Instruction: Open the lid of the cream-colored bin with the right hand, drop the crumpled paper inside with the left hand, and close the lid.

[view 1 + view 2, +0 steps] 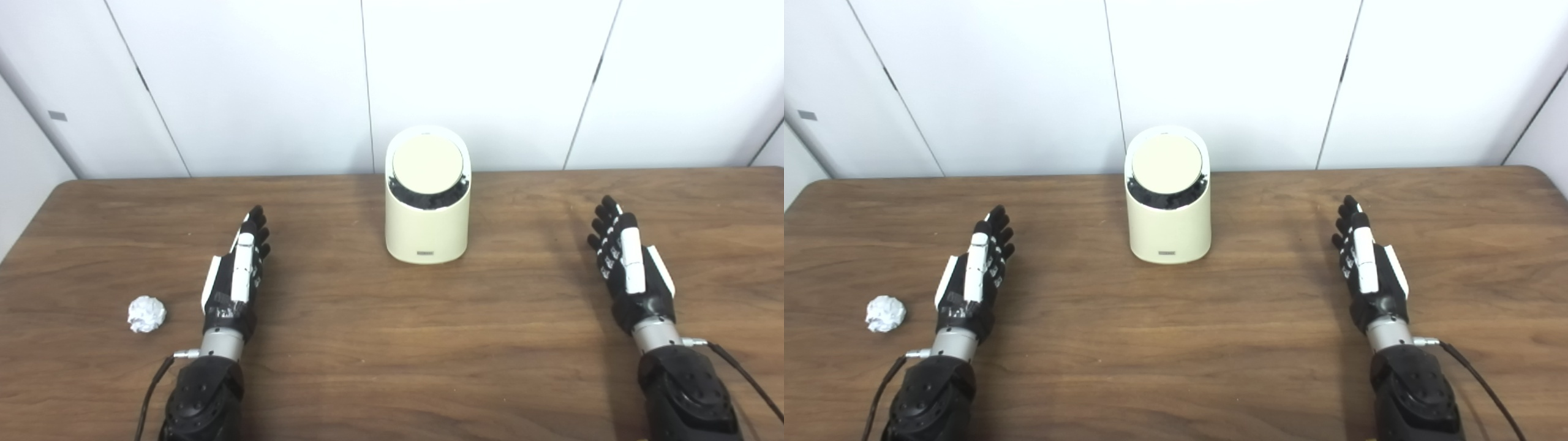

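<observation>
1. Both forearms run off the bottom edge, so nothing above them shows.
2. The small label low on the cream bin is too small to read.
3. The dark gap under the lid hides the inside.

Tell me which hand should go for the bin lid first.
Right. The right hand is open and empty, with bare table between it and the bin, whose lid is shut. The left hand, also open, lies beside the paper ball, so it suits the pickup.
</observation>
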Available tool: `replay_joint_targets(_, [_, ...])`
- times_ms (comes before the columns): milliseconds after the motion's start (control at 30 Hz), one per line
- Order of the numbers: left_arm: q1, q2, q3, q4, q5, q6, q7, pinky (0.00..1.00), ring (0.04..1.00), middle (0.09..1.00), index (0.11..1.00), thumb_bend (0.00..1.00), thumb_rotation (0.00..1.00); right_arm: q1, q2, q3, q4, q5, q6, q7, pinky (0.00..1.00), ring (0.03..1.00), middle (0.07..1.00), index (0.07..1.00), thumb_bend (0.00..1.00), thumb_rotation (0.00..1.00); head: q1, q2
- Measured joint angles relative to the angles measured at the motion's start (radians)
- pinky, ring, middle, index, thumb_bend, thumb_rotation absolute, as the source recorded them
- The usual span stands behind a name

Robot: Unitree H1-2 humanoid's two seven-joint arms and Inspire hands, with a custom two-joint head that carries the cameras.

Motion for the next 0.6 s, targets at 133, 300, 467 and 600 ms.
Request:
replay_joint_targets(133, [0.011, -0.004, 0.003, 0.010, -0.001, -0.026, 0.002, 1.00, 1.000, 1.000, 1.000, 0.44, 1.00, 0.005, 0.001, -0.001, 0.006, 0.020, -0.016, 0.000, 1.00, 1.000, 0.999, 0.988, 0.63, 1.00, 0.002, 0.003])
replay_joint_targets(300, [0.023, -0.012, 0.004, 0.010, 0.000, -0.034, 0.006, 1.00, 1.000, 1.000, 1.000, 0.43, 1.00, 0.008, 0.001, -0.002, 0.025, 0.041, -0.042, 0.002, 1.00, 1.000, 1.000, 0.987, 0.62, 1.00, 0.002, 0.005])
replay_joint_targets(467, [0.023, -0.012, 0.006, 0.010, -0.001, -0.035, 0.006, 1.00, 1.000, 1.000, 1.000, 0.44, 1.00, 0.009, 0.001, -0.001, 0.026, 0.057, -0.045, 0.003, 1.00, 1.000, 1.000, 0.990, 0.63, 1.00, -0.002, 0.008])
replay_joint_targets(600, [0.024, -0.012, 0.006, 0.010, 0.001, -0.038, 0.006, 1.00, 1.000, 1.000, 1.000, 0.42, 1.00, 0.014, 0.001, 0.003, 0.019, 0.061, -0.044, 0.003, 1.00, 1.000, 1.000, 0.991, 0.62, 1.00, -0.002, 0.009])
